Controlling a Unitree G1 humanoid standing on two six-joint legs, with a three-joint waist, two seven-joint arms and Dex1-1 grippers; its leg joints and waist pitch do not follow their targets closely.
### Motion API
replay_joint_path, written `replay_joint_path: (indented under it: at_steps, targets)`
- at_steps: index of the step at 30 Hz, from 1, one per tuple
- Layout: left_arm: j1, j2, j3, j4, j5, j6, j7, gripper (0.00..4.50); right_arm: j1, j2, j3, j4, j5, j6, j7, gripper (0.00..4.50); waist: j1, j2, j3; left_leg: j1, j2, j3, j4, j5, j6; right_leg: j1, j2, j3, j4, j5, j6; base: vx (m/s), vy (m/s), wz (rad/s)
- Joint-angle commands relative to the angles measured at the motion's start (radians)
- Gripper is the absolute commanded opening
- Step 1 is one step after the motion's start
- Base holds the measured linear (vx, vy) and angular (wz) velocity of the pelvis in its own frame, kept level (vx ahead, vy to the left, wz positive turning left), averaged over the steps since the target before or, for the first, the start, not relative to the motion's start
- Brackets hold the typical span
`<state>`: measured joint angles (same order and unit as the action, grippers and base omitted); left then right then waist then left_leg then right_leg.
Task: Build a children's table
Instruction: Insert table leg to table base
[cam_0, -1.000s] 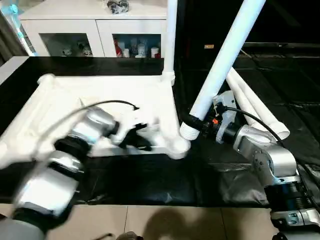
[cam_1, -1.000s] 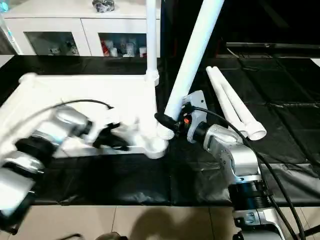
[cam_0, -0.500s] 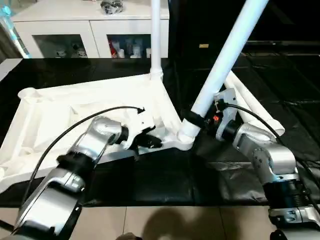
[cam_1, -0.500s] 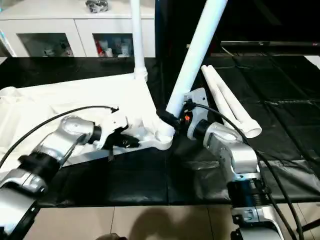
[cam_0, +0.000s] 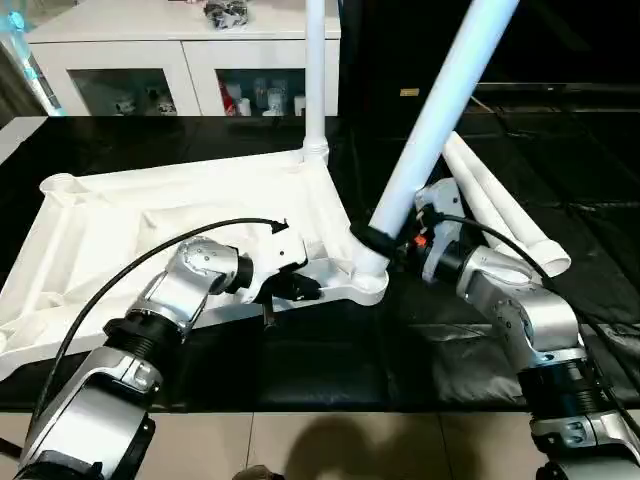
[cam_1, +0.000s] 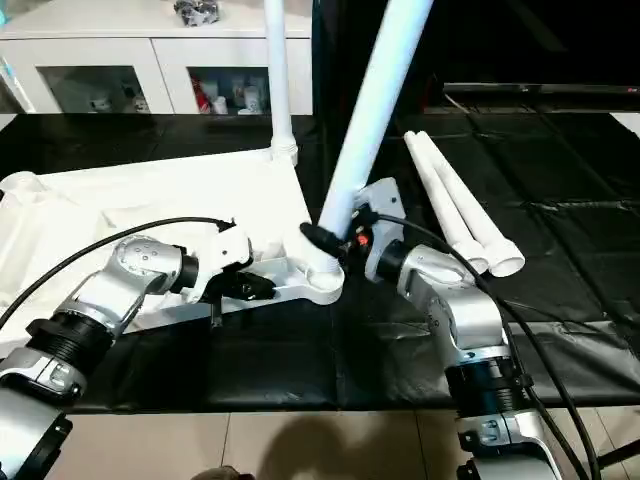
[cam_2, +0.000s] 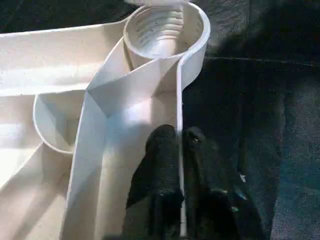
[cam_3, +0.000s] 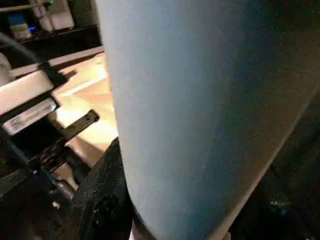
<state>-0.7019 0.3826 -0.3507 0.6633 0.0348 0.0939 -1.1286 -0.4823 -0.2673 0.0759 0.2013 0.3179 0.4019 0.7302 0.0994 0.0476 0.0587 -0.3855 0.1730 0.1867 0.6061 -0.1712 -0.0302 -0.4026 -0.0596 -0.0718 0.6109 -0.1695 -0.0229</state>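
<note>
Now left tool (cam_2: 179, 150) pinching tabletop rim (cam_2: 178, 95)

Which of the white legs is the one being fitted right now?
Find the upside-down white table top on the black mat. At its near corner socket, by the robot's right side, one leg leans steeply, gripped low by the right pincer. Unlike the upright leg at the far corner and the two loose legs on the mat, it stands tilted.

White glass-door cabinet (cam_0: 180, 60) behind; black floor sheeting (cam_0: 580, 150); beige tiles (cam_0: 350, 445).
</note>
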Motion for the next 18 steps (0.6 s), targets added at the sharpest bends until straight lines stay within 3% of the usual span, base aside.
replay_joint_path:
  at_steps: [1,8,11,17,18]
  targets:
    - [0.006,0.014,0.007,0.002,0.021,-0.024,0.020,0.64,-0.001,-0.004,0.004,-0.011,-0.006,-0.014,0.006,1.93,0.004,-0.005,-0.076,0.023,0.060,-0.032,-0.072,-0.223,0.006,0.045,-0.098,0.055,-0.079,-0.292,-0.175,0.000,0.000,0.00]
    - [0.009,0.029,0.001,-0.002,0.015,-0.013,-0.024,0.72,0.005,-0.010,0.005,-0.015,-0.003,-0.001,0.021,1.93,0.004,-0.007,-0.075,0.022,0.059,-0.031,-0.073,-0.229,0.005,0.045,-0.098,0.055,-0.081,-0.306,-0.170,0.000,0.000,0.00]
    - [0.013,0.038,-0.009,-0.007,0.021,-0.009,-0.039,0.35,0.006,-0.012,0.007,-0.015,-0.004,-0.004,0.022,1.93,0.004,-0.005,-0.075,0.023,0.059,-0.031,-0.073,-0.229,0.003,0.044,-0.098,0.055,-0.081,-0.305,-0.170,0.000,0.000,0.00]
    - [0.031,0.058,-0.021,-0.037,0.025,0.005,-0.073,0.35,0.006,-0.012,0.009,-0.007,-0.011,-0.008,0.023,1.93,0.004,-0.005,-0.075,0.024,0.061,-0.031,-0.074,-0.230,0.001,0.043,-0.098,0.055,-0.078,-0.292,-0.177,0.000,0.000,0.00]
    - [0.030,0.053,-0.014,-0.034,0.021,0.008,-0.066,0.19,0.004,-0.011,0.009,-0.004,-0.012,-0.009,0.024,1.93,0.003,-0.005,-0.075,0.023,0.060,-0.031,-0.074,-0.230,0.001,0.043,-0.098,0.056,-0.078,-0.289,-0.177,0.000,0.000,0.00]
